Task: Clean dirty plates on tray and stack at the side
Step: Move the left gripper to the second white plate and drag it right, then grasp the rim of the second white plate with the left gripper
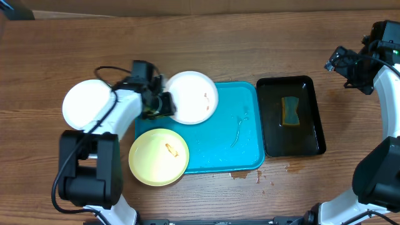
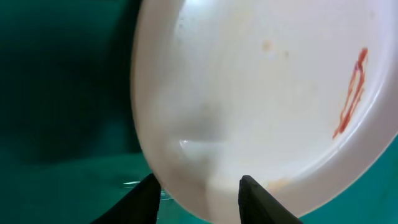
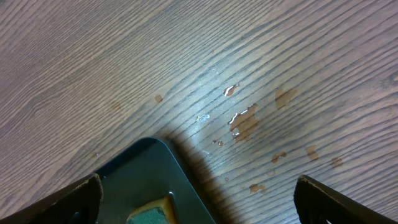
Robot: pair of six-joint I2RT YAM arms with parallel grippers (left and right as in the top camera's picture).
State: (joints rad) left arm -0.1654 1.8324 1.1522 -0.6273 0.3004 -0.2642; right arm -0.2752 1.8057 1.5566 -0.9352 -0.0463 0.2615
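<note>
A white plate (image 1: 195,95) with a thin red smear lies over the far left corner of the turquoise tray (image 1: 231,134). My left gripper (image 1: 164,104) is partly open around this plate's left rim. In the left wrist view the plate (image 2: 261,87) fills the frame, with one finger (image 2: 198,198) on each side of its rim. A pale yellow plate (image 1: 159,156) with an orange smear overlaps the tray's near left corner. A clean white plate (image 1: 90,104) lies on the table left of the tray. My right gripper (image 1: 350,65) is open and empty, far right.
A black glossy tray (image 1: 311,128) holding a yellow-green sponge (image 1: 290,110) stands right of the turquoise tray; its corner (image 3: 140,168) shows in the right wrist view. Brown droplets (image 3: 245,119) spot the wooden table, also near the turquoise tray's front edge (image 1: 242,175). Water streaks lie on the tray.
</note>
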